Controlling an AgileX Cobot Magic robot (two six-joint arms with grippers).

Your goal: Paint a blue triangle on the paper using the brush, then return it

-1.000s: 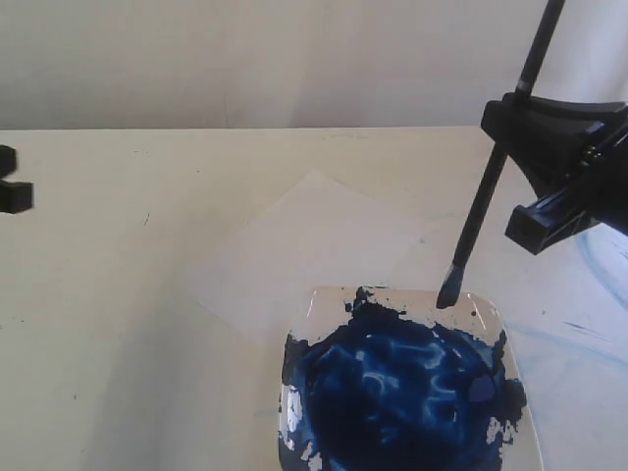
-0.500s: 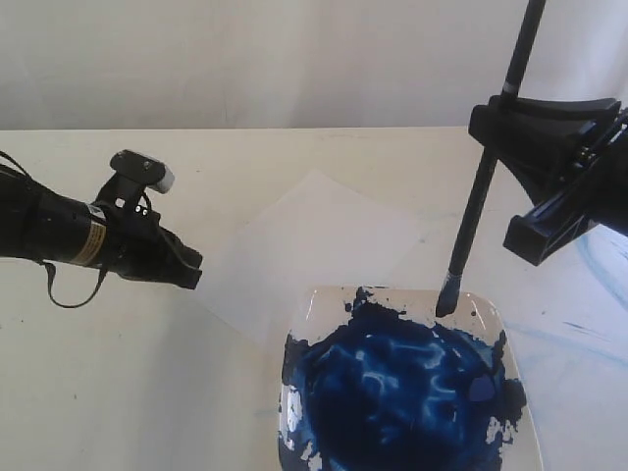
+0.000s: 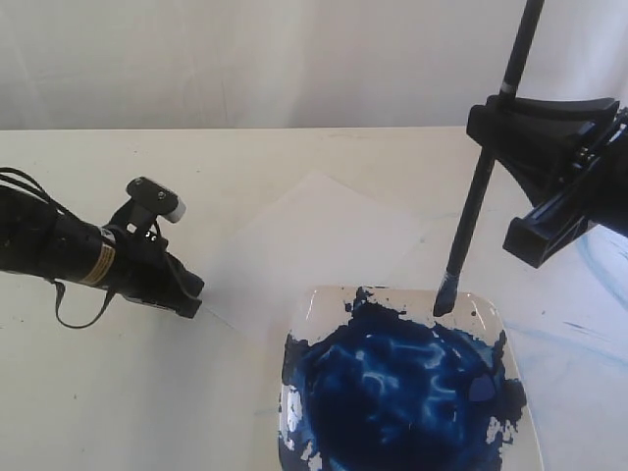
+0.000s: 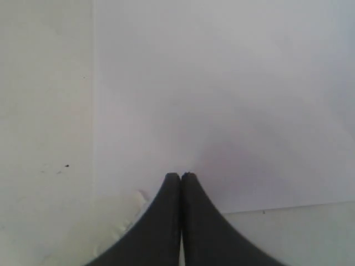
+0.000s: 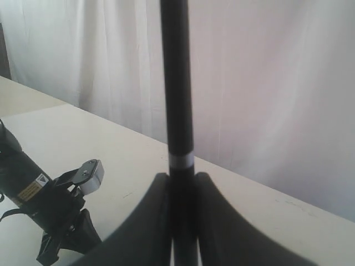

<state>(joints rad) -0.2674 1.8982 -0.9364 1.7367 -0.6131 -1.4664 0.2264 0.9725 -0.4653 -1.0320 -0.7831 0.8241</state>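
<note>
Brush poised at the paint dish, left hand at the paper

The right hand [image 3: 491,132] grips the brush [image 3: 476,206] nearly upright, bristles over the dish's [image 3: 491,314] far rim; the left hand [image 3: 193,294], fingers pressed together, meets the paper's [image 3: 324,235] left corner on the tabletop [image 3: 147,402].

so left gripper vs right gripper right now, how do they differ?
The left gripper is shut on nothing, its tips together at the corner of the paper; the right gripper is shut on the brush. The left gripper sits low by the table; the right gripper is raised, holding the brush near upright with its tip over the paint dish. Both are black with jaws closed.
</note>
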